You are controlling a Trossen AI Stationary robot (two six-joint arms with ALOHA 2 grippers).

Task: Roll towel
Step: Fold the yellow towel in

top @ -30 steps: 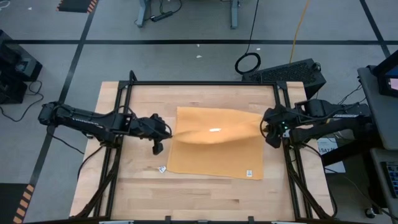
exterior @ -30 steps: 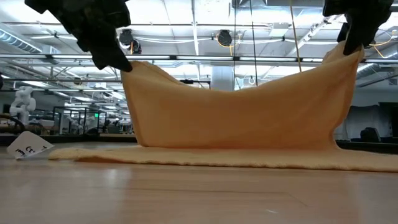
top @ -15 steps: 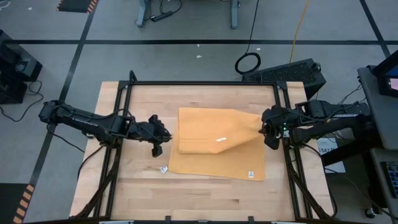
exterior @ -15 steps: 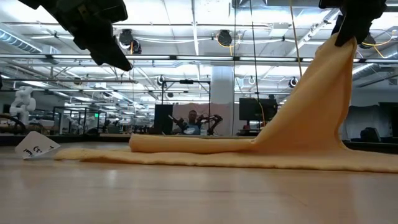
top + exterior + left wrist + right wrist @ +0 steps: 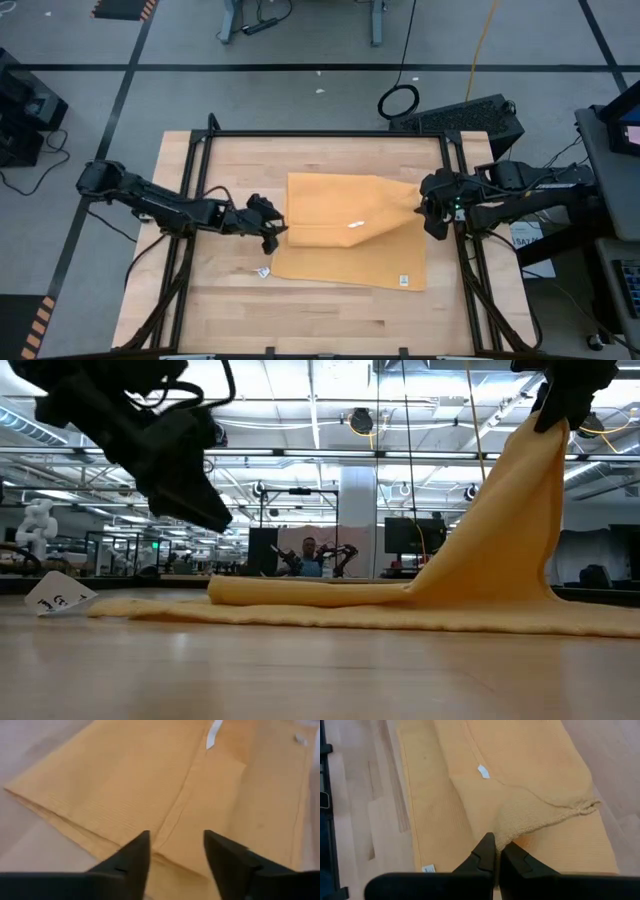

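The mustard-yellow towel [image 5: 350, 232] lies on the wooden table, its left part folded over in a flat double layer [image 5: 310, 593]. Its right end rises in a slope to my right gripper [image 5: 553, 422], which is shut on it high above the table's right side [image 5: 432, 210]. My left gripper [image 5: 272, 230] hangs open just above the towel's left edge. In the left wrist view its fingers [image 5: 175, 851] stand apart over the folded edge [image 5: 165, 827] and touch nothing. A white tag [image 5: 400, 279] sits near the towel's near right corner. My right gripper pinches a bunched bit of the towel's hemmed edge [image 5: 512, 836] at the right end between its two fingers. The fingers come from above, slanting in from the table's right. That end is lifted clear, and the cloth hangs in a smooth slope [image 5: 500, 520] down to the table.
A small white card [image 5: 260, 271] lies on the table just left of the towel's near left corner, also seen in the low view [image 5: 45, 597]. A black frame [image 5: 320, 133] runs round the tabletop. Bare wood lies along the near side [image 5: 330, 320].
My left gripper has let go of the towel's left end, which has fallen and lies folded flat, and has then come down toward the towel's left edge and the table's near side. My right gripper has kept the right end lifted.
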